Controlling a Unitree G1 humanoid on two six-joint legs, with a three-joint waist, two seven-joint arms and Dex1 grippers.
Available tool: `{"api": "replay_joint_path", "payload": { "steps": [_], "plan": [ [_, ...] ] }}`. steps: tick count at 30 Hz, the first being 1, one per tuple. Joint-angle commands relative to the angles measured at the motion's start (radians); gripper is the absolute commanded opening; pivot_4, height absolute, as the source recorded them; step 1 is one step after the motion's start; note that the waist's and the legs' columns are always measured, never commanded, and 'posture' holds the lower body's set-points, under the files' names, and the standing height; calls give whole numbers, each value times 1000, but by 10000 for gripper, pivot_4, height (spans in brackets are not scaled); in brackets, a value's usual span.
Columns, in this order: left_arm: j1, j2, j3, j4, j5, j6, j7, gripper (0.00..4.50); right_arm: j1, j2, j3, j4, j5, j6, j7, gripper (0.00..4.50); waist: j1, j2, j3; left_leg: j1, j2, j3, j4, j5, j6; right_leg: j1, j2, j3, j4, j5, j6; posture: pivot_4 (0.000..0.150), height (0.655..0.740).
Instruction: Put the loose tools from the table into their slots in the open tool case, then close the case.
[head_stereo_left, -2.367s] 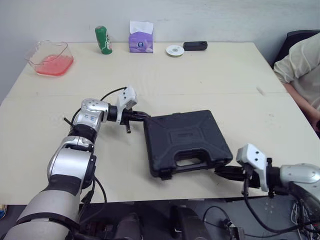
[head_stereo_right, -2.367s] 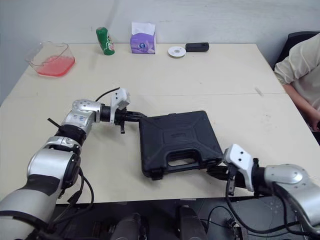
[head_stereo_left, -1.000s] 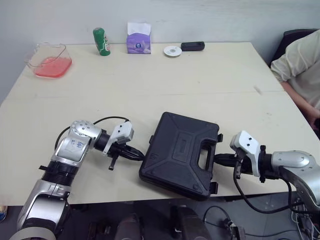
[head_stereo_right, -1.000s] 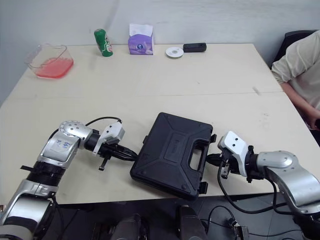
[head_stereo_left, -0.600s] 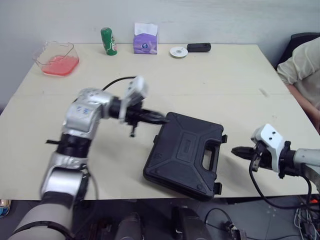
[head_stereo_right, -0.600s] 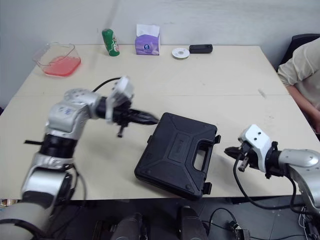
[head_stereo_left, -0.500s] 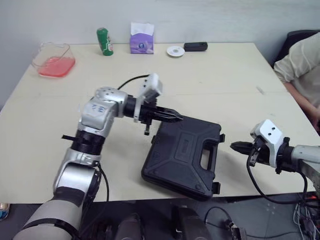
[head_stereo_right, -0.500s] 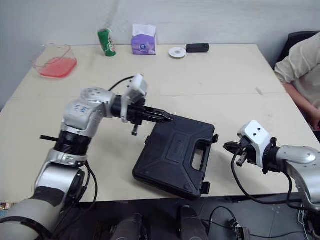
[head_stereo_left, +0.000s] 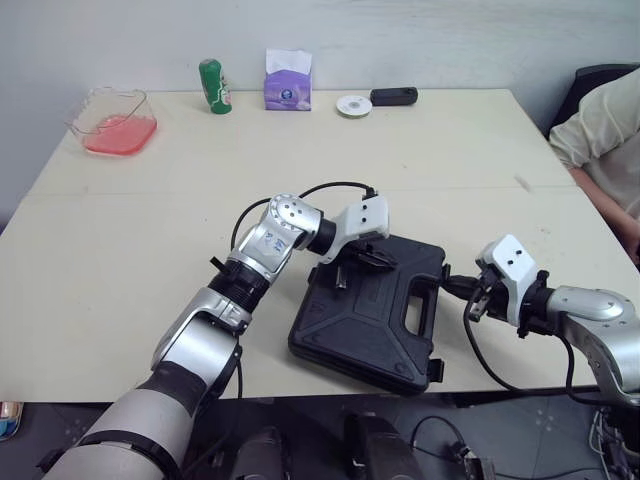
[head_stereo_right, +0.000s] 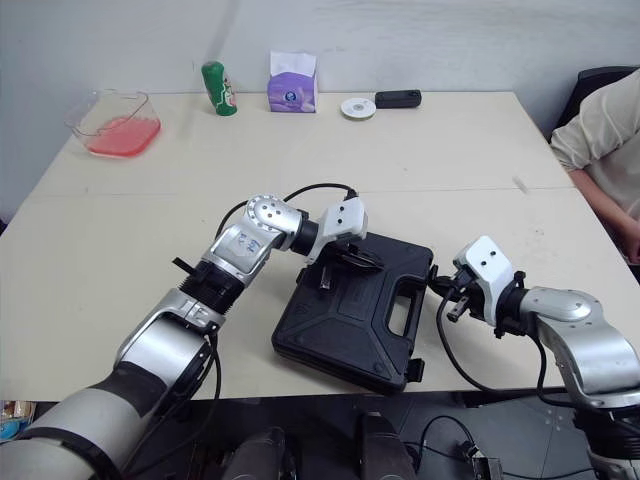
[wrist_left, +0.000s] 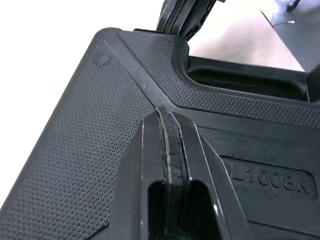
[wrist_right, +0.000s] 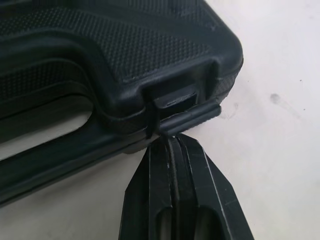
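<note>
The black tool case (head_stereo_left: 365, 320) lies shut on the table near the front edge, handle toward the right. My left gripper (head_stereo_left: 388, 262) is shut, its tip resting on the textured lid (wrist_left: 90, 150) near the handle recess. My right gripper (head_stereo_left: 448, 287) is also shut, and its tip (wrist_right: 172, 142) touches the underside of a side latch (wrist_right: 182, 107) at the case's right corner. No loose tools lie on the table.
Along the far edge stand a clear container with red contents (head_stereo_left: 112, 120), a green can (head_stereo_left: 212, 86), a purple tissue box (head_stereo_left: 287, 82), a white disc (head_stereo_left: 352, 104) and a black device (head_stereo_left: 393, 96). A person's arm (head_stereo_left: 600, 130) is at the right edge.
My left gripper has swung right onto the lid. My right gripper has closed in from the right onto the latch. The case has turned about a quarter turn.
</note>
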Motion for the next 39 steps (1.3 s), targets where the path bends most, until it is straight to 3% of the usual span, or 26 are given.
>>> {"api": "replay_joint_path", "payload": {
  "steps": [1,23,39],
  "plan": [
    [41,-33,-68,111,95,-6,57,555,-44,23,2,-18,-9,-22,-25,0,0,-1,-3,0,0,0,0,0,0,0,0,0,0,0,0,1500,7400],
    [38,-71,-60,149,121,-6,91,555,-83,79,28,-107,-9,-89,1,0,-29,-3,-10,1,1,-1,-2,-1,0,2,1,0,-1,0,0,1500,7400],
    [13,-121,-33,195,119,-36,79,555,-21,37,5,-153,-50,-80,8,0,-26,-3,-17,2,1,-2,-2,-1,0,2,1,2,-2,0,-1,1500,7400]
  ]
}}
